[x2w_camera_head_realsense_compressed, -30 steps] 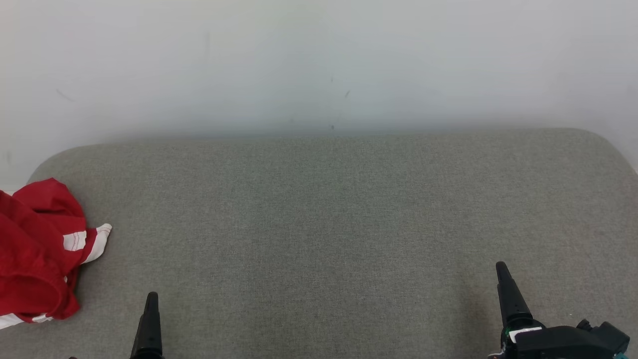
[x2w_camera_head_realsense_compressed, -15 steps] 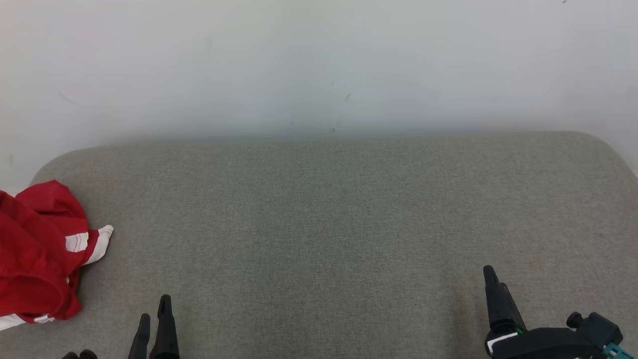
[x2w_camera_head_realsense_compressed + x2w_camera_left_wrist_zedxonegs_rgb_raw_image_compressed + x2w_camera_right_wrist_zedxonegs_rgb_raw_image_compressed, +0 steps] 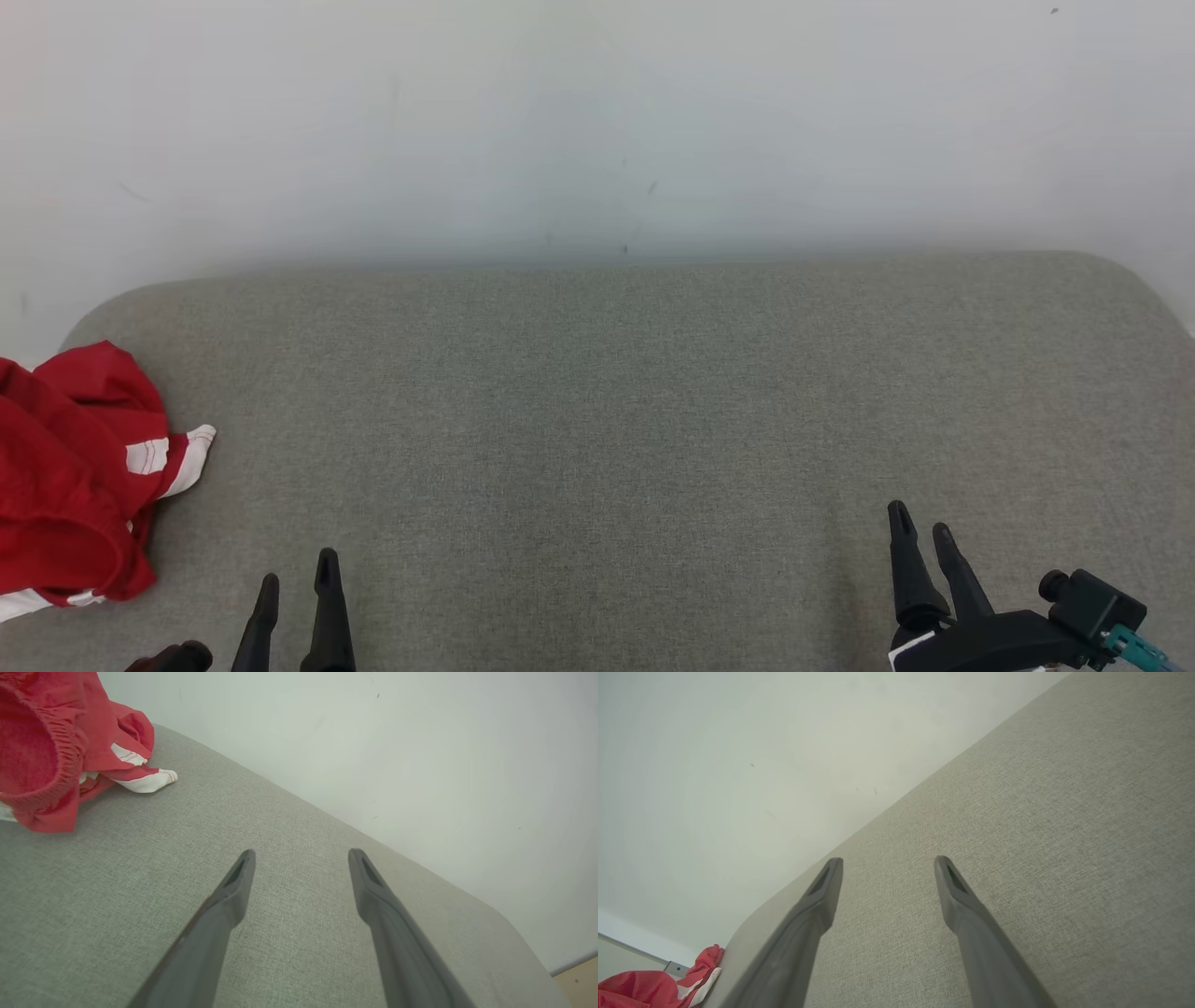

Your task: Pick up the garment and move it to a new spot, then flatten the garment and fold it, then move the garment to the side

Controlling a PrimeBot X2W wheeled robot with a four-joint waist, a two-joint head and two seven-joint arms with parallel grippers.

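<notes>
A crumpled red garment (image 3: 70, 476) with white striped trim lies bunched at the far left edge of the grey cushion (image 3: 616, 420). The left wrist view has the garment (image 3: 56, 742) at its upper left, elastic waistband showing, and in the right wrist view the garment (image 3: 654, 987) peeks in at the bottom left corner. My left gripper (image 3: 297, 571) hovers low at the lower left, open and empty, right of the garment and apart from it. At the lower right my right gripper (image 3: 922, 523) is open too, holding nothing.
A plain white wall (image 3: 597, 121) rises behind the cushion. The cushion's rounded corners (image 3: 1134, 275) mark its far edges, and a strip of tan floor (image 3: 579, 977) shows past one end.
Both arms have turned at the wrist, so each gripper's two fingers now show apart. The right gripper slid slightly left. The head camera tipped a little, shifting the whole picture down.
</notes>
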